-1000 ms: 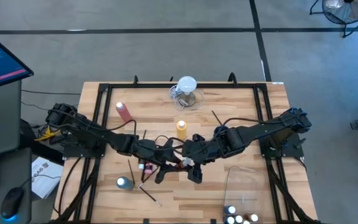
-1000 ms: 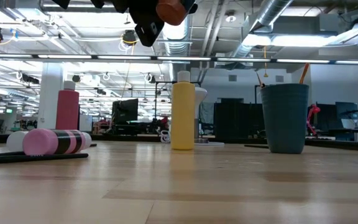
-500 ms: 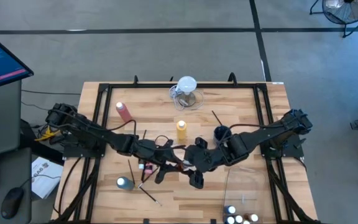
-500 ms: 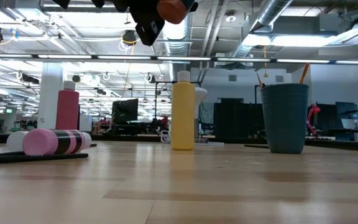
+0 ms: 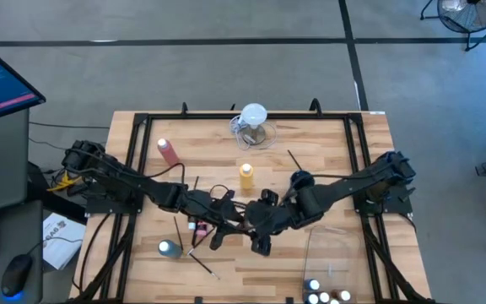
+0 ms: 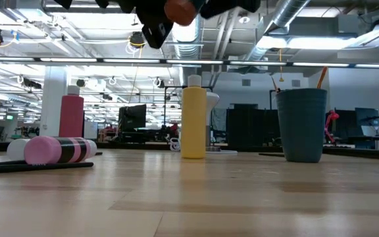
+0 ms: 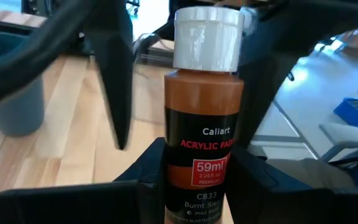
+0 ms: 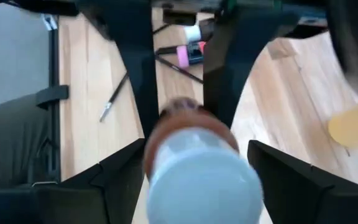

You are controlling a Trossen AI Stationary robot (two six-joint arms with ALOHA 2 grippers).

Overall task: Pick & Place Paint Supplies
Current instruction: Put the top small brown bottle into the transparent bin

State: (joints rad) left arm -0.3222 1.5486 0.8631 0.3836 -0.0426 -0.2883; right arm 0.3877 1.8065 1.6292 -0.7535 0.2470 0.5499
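— What have you got on the left?

— I have the left gripper [image 7: 194, 186] above mid-table, clamped on a brown paint bottle [image 7: 205, 118] with a white cap, well clear of the wood.

— And to the right of it?

— My right gripper [image 8: 201, 177] faces that bottle's cap, fingers spread either side, not touching. The yellow squeeze bottle [image 5: 246, 176] stands just beyond; the pink-red one [image 5: 168, 151] far left.
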